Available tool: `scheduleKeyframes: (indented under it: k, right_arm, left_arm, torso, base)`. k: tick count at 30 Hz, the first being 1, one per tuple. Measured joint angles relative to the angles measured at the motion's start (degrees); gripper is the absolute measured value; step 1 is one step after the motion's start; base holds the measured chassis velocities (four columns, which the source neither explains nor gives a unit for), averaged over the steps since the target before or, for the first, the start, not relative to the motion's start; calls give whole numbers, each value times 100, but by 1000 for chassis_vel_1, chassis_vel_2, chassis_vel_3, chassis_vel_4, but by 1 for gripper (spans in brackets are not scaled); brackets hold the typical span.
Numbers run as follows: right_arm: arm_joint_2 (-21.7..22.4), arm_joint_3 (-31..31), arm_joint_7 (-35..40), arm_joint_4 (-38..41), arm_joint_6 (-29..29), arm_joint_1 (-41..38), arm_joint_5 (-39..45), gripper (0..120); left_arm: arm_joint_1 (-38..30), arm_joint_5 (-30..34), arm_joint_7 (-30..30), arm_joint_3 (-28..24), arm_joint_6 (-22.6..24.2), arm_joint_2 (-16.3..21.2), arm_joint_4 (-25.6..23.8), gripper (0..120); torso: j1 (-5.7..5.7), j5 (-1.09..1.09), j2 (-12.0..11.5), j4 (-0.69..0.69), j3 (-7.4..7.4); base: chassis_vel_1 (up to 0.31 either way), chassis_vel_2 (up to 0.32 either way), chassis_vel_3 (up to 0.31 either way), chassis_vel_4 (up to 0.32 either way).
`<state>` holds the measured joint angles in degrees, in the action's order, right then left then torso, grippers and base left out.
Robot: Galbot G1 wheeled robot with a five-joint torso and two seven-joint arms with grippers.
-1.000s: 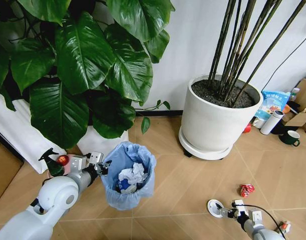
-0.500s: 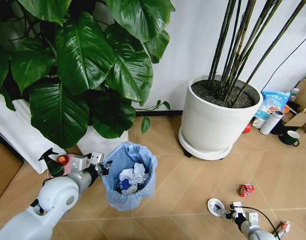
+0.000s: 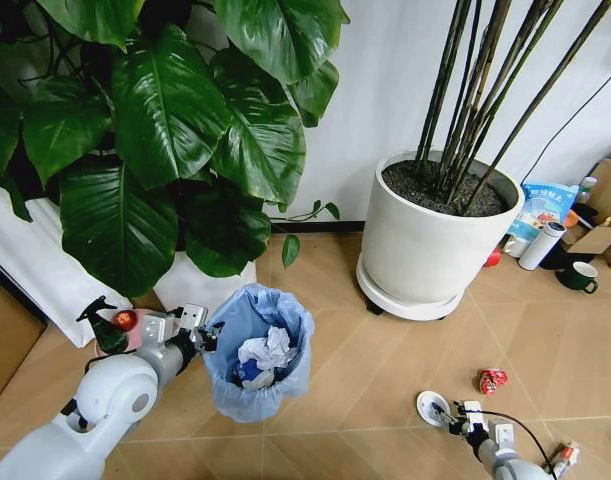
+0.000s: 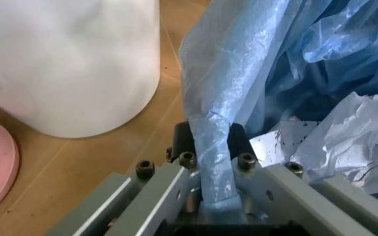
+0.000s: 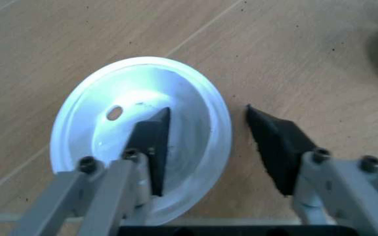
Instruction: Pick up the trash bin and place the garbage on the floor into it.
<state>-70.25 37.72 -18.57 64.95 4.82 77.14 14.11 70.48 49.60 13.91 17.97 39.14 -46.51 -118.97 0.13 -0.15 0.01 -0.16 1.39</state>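
Observation:
The trash bin (image 3: 257, 352) with its light-blue bag stands on the herringbone floor (image 3: 365, 370), with crumpled white paper (image 3: 267, 350) inside. My left gripper (image 3: 201, 335) is shut on the bag-covered rim (image 4: 212, 147); the left wrist view also shows the paper (image 4: 333, 142) in the bin. A white round disc (image 3: 432, 407) lies on the floor at lower right. My right gripper (image 5: 207, 110) is open at the disc (image 5: 143, 147), one finger over it and the other on the floor outside its rim. A crushed red piece (image 3: 493, 380) lies just beyond.
A large white pot (image 3: 435, 245) of dark stems stands behind the right arm. The big-leaf plant's white pot (image 3: 200, 285) is close behind the bin. A white cylinder (image 3: 542, 245), a dark mug (image 3: 578, 277) and boxes sit far right. Another scrap (image 3: 563, 460) lies bottom right.
The right gripper has edged a little closer onto the white disc. The left gripper and the bin have stayed where they were.

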Motion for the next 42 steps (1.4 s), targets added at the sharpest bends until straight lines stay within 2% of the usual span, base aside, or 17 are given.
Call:
scheduleKeyframes:
  k: [2, 3, 12, 20, 22, 25, 27, 31, 33, 38, 42]
  right_arm:
    - [-13, 0, 2, -8, 0, -5, 0, 31]
    - [-13, 0, 2, -8, 0, -5, 0, 31]
    - [-91, 27, -86, -35, -4, -4, -1, 3]
    - [-161, 88, -99, 26, -36, 28, 2, 0]
    - [-195, 109, -76, 209, -31, 110, 61, 0]
    - [-199, 118, -70, 443, 15, 198, 149, 0]
    - [-186, 149, -29, 850, 72, 253, 270, 0]
    - [-117, 106, 15, 1353, 78, 282, 340, 0]
    - [-12, 29, 75, 1714, 75, 265, 380, 0]
    - [155, -98, 163, 2287, 100, 170, 585, 0]
    - [541, -359, 287, 3319, 327, 46, 960, 0]
  left_arm:
    - [1, 0, 12, 0, 0, 1, -12, 0]
    - [1, 0, 12, 0, 0, 1, -12, 0]
    - [27, 7, 78, -28, 0, 1, -72, 0]
    - [43, 13, 97, -30, -1, 16, -99, 0]
    - [63, 13, 103, -31, 0, -4, -113, 0]
    - [71, 11, 106, -31, 0, -9, -127, 0]
    - [78, 5, 107, -31, 0, -18, -131, 0]
    - [102, -15, 112, -37, -1, -34, -141, 0]
    - [128, -35, 114, -47, -1, -53, -143, 0]
    - [173, -64, 116, -58, 0, -64, -155, 0]
    - [184, -71, 118, -68, -1, -63, -158, 0]
  torso:
    - [0, -1, 0, -1, 0]
    - [0, -1, 0, -1, 0]
    - [1, 2, 0, 1, 0]
    - [1, 5, -1, 1, 1]
    - [2, 17, -3, 2, 3]
    - [2, 21, -4, 1, 4]
    - [2, 7, -4, 3, 3]
    - [2, 12, -4, 2, 2]
    - [2, 1, -4, 1, 2]
    - [2, 4, -4, 1, 2]
    - [1, 3, -3, 1, 1]
  base:
    - [0, 0, 0, 0]
    - [0, 0, 0, 0]
    - [0, 0, 0, 0]
    - [0, 0, 0, 0]
    - [0, 0, 0, 0]
    - [0, 0, 0, 0]
    - [0, 0, 0, 0]
    - [0, 0, 0, 0]
    - [0, 0, 0, 0]
    - [0, 0, 0, 0]
    - [0, 0, 0, 0]
